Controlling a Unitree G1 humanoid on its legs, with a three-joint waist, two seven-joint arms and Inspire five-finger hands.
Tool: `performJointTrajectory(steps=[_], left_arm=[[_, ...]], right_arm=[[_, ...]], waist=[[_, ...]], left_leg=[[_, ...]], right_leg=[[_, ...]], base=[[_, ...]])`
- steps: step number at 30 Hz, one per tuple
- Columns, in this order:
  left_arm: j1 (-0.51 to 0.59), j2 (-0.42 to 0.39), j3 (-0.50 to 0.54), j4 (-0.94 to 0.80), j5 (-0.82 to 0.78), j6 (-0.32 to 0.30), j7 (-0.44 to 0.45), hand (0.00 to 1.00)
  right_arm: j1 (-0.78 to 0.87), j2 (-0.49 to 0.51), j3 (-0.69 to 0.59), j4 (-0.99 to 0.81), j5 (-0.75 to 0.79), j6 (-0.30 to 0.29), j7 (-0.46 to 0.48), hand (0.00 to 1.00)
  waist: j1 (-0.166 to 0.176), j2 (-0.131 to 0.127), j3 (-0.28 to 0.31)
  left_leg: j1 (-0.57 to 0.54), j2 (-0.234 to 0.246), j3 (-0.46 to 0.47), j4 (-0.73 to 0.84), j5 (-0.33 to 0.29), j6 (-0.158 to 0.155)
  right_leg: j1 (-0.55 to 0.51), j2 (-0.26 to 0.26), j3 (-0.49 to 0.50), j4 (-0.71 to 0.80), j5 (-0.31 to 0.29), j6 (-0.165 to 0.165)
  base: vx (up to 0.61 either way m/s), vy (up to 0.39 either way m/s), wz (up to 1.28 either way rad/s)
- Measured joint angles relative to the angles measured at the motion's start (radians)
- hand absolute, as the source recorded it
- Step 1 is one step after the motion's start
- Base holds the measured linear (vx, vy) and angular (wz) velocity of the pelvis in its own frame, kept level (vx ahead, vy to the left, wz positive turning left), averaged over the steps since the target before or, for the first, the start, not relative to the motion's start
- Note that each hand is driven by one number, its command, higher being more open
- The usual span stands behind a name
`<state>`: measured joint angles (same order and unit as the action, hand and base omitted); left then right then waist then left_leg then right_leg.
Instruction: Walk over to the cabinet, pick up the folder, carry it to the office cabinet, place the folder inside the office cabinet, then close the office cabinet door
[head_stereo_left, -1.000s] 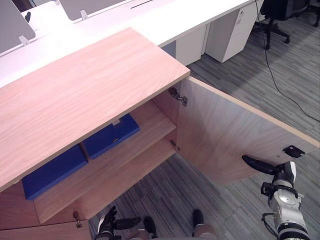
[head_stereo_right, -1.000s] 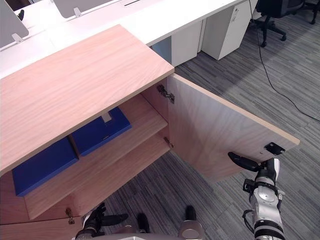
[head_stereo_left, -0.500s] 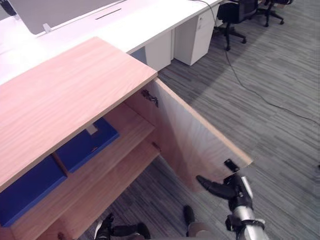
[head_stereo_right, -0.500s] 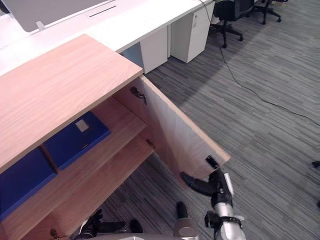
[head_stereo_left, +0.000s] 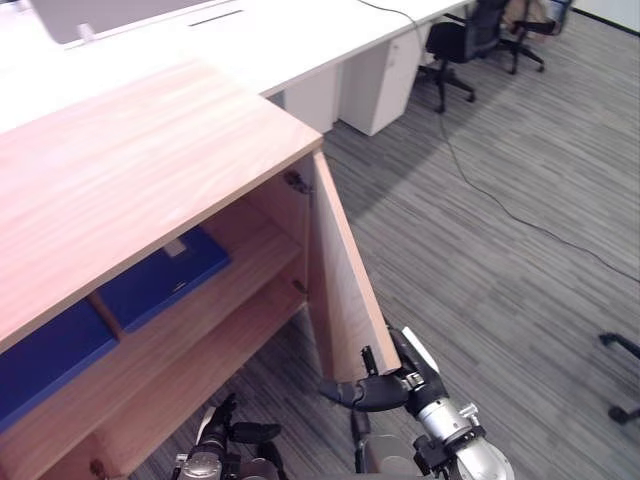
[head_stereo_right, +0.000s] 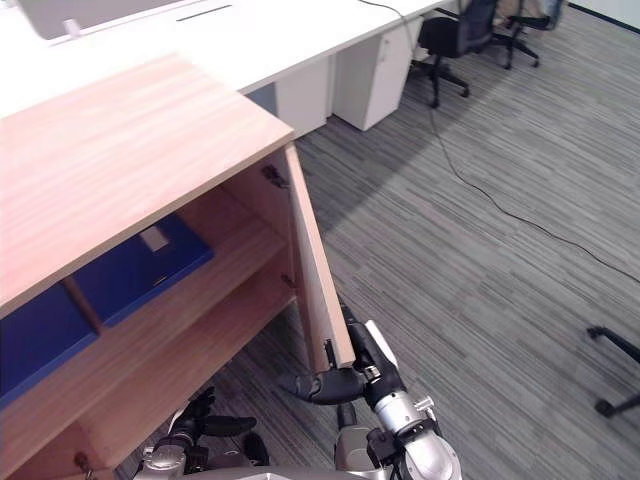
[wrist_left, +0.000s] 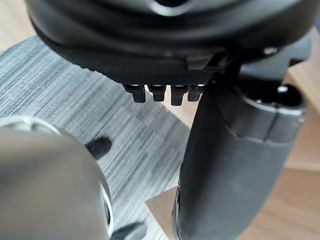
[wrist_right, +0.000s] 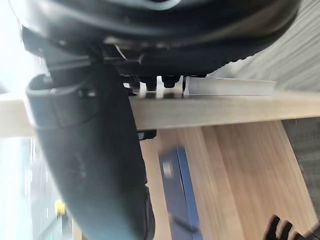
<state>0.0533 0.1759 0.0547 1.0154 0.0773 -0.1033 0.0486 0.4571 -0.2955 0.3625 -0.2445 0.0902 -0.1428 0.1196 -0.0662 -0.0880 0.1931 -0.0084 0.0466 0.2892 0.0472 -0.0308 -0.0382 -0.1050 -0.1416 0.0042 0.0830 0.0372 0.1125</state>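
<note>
**Folder** (head_stereo_left: 165, 278): blue, with a pale label on the cover; laid flat on the upper shelf (head_stereo_left: 255, 252) inside the cabinet (head_stereo_left: 140, 160), at about 9 o'clock in the head views; held by neither hand. A second folder (head_stereo_left: 45, 352), also blue, is lodged beside it toward 8 o'clock; a thin wooden divider stands between the two.

**Door** (head_stereo_left: 338, 285): hung at the cabinet's right side by a hinge (head_stereo_left: 295, 181); seen almost edge-on, swung out toward 6 o'clock; judged roughly half shut, with the opening not yet covered.

**Right hand** (head_stereo_left: 385, 392): at 6 o'clock, set at the door's upper free corner; fingers laid straight along the outer face, thumb spread across to the inner side; nothing is clasped, the corner being cradled in the fork; in the wrist view the fingertips (wrist_right: 149, 84) are seen resting on the door's edge.

**Left hand** (head_stereo_left: 222, 437): at 7 o'clock, low and well apart from the door; fingers relaxed, thumb out; nothing is held.

**Step in hand**: the last one, closing the door; the placing is judged done, since the folder lies on the shelf.

**Next move**: a push is called for on the outer face, swept toward 9 o'clock along the hinge's arc; the thumb is best drawn clear of the inner side before the door meets the cabinet, lest it be pinched; flat fingers should suffice to seat the door.

**Surroundings**: white desk (head_stereo_left: 250, 40) at 12 o'clock; chair (head_stereo_left: 455, 45) at 1 o'clock; grey carpet (head_stereo_left: 500, 260) from 2 to 5 o'clock.
</note>
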Motion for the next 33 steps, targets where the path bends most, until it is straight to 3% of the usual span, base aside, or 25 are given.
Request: performJointTrajectory(steps=[2, 6, 10, 16, 29, 33], left_arm=[[0.0, 0.005, 0.02, 0.005, 0.0, 0.003, 0.005, 1.0], [-0.001, 0.004, 0.044, 0.005, -0.019, 0.004, 0.021, 1.0], [0.038, -0.017, 0.091, 0.009, -0.039, 0.009, 0.033, 1.0], [0.079, -0.056, 0.134, -0.031, -0.079, 0.001, 0.039, 1.0], [0.12, -0.06, 0.136, -0.063, -0.099, 0.01, 0.039, 1.0], [0.118, -0.061, 0.134, -0.076, -0.098, 0.012, 0.037, 1.0]], right_arm=[[-0.066, -0.001, 0.022, 0.067, -0.01, -0.024, -0.018, 1.0], [-0.282, 0.027, 0.037, 0.281, -0.017, -0.026, -0.059, 1.0], [-0.492, 0.097, -0.014, 0.505, -0.028, 0.023, -0.113, 1.0], [-0.717, 0.115, -0.094, 0.757, -0.042, 0.033, -0.182, 1.0], [-0.713, 0.126, -0.179, 0.847, -0.04, 0.055, -0.225, 1.0], [-0.686, 0.127, -0.183, 0.884, -0.052, 0.06, -0.196, 1.0]], waist=[[0.004, 0.0, 0.0], [0.064, 0.007, 0.004], [0.125, 0.023, 0.013], [0.168, 0.051, 0.02], [0.17, 0.051, 0.019], [0.171, 0.051, 0.019]], left_leg=[[-0.014, -0.008, -0.051, -0.038, 0.03, 0.002], [-0.038, -0.019, -0.164, -0.142, 0.096, 0.007], [-0.069, -0.024, -0.245, -0.142, 0.101, 0.008], [-0.102, -0.038, -0.31, -0.142, 0.107, 0.005], [-0.06, -0.065, -0.329, -0.136, 0.15, 0.022], [-0.044, -0.07, -0.334, -0.121, 0.12, 0.024]], right_leg=[[-0.001, -0.001, -0.035, -0.018, -0.006, 0.004], [0.0, 0.003, -0.122, -0.054, -0.007, 0.006], [0.02, 0.002, -0.18, -0.065, -0.007, 0.006], [0.037, -0.003, -0.214, -0.087, -0.008, 0.006], [0.11, -0.014, -0.232, -0.095, -0.026, 0.009], [0.119, -0.024, -0.234, -0.051, -0.056, 0.01]], base=[[-0.06, -0.021, 0.54], [-0.08, -0.026, 0.73], [-0.06, -0.012, 0.74], [0.01, 0.01, 0.49], [0.12, 0.002, 0.09], [0.17, -0.01, 0.11]])
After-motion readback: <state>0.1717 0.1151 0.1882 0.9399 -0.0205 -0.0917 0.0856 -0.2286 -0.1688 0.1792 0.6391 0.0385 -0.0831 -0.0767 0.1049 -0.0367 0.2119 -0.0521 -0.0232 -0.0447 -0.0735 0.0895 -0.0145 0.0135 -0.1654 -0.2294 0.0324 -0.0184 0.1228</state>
